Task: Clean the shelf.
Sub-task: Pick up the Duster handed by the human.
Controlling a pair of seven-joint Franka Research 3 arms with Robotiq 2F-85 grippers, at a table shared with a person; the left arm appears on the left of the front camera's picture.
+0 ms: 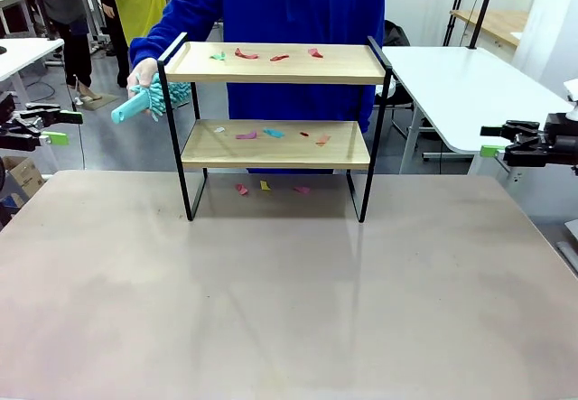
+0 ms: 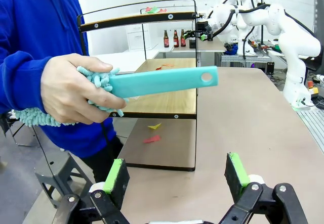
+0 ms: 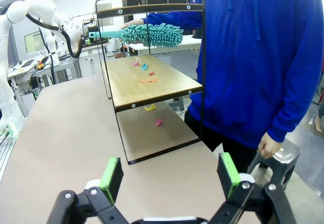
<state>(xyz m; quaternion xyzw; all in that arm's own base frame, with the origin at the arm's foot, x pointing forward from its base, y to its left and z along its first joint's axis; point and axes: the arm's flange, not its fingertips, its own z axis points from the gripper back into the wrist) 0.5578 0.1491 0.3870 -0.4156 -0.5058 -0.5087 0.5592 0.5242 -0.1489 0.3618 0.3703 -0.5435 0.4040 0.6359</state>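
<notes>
The two-tier shelf [image 1: 271,159], light wood boards on a thin black metal frame, stands at the 12 o'clock end of the pale grey desk [image 1: 289,310], near its far edge and well apart from both arms. Small coloured paper scraps [image 1: 271,55] lie on the top board, more lie on the lower board, and a few lie on the desk between the legs.

At about 9 o'clock from the shelf, just beside its frame, a person in a blue top holds a teal duster [image 1: 149,102] with a fluffy chenille head. The person's hand [image 2: 76,95] grips it where head meets handle. In the left wrist view the flat handle, with a hanging hole at its end, points out free.

The left tool [image 1: 61,126] hangs at 9 o'clock in the front view, jaws spread wide and holding nothing. The right tool [image 1: 490,141] waits at 3 o'clock, equally wide and empty.

No sweeping looks begun, since every level carries litter. This appears to be the handover of the duster. The next move likely calls for the left tool to reach the free end of the handle, square its pads to the flat faces, and close clear of the person's fingers.
</notes>
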